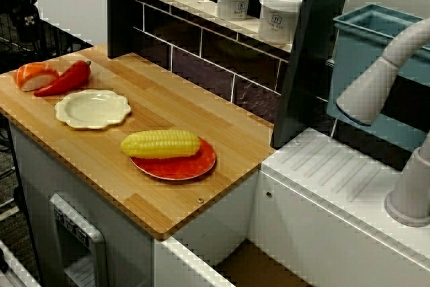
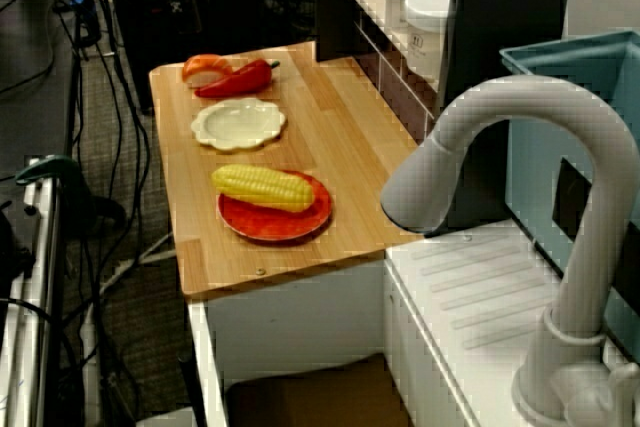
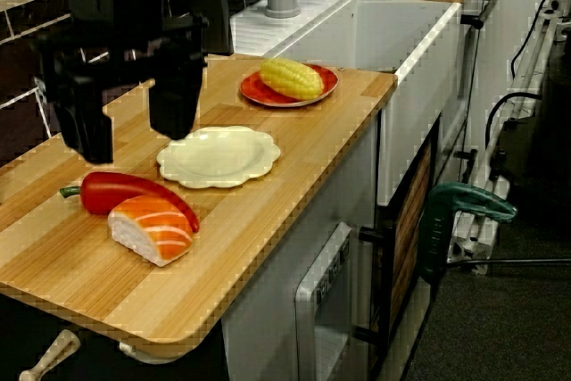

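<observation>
pincer [image 3: 129,118] hangs wide open, empty, above the salmon sushi, which lies on the counter [image 3: 259,211] against the red pepper. pepper looks light, glossy, probably slippery: best gripped across its thick middle.

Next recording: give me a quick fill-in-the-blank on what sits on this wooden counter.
1. The corn lies on the ___ plate.
2. The cream plate, near the red pepper and salmon sushi, holds ___.
3. The jaws of the gripper stand ___.
Missing words: red; nothing; open.
</observation>
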{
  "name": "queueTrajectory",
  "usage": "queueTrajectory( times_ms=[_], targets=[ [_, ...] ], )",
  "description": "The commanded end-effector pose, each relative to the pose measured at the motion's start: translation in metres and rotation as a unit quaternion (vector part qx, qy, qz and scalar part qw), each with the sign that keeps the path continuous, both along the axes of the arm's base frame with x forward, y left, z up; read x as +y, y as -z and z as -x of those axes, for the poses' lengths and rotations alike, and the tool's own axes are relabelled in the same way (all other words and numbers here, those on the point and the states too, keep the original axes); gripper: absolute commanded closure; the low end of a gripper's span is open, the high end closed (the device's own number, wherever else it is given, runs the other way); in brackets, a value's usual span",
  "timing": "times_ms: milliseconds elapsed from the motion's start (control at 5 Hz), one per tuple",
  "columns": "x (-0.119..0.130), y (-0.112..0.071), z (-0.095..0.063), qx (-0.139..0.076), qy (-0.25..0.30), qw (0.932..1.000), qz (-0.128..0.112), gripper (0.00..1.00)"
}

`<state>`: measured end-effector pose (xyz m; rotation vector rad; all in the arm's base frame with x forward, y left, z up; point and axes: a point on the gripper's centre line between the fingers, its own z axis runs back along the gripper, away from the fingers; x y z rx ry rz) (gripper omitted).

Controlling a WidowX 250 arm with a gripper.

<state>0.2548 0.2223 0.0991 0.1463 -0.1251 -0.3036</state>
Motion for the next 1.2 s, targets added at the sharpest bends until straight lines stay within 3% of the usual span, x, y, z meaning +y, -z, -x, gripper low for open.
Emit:
queueTrajectory(
  times_ms=[0, 600, 800, 1000],
  targets=[
    [0.007, 0.004, 0.001, 0.0, -0.025, 0.9997, -0.002, 0.0],
    [0.007, 0.004, 0.001, 0.0, -0.025, 0.9997, -0.002, 0.0],
    [0.001, 0.012, 0.011, -0.007, -0.029, 0.9996, -0.001, 0.0],
    [0.01, 0.026, 0.007, -0.011, -0.046, 0.9988, -0.007, 0.0]
  ],
)
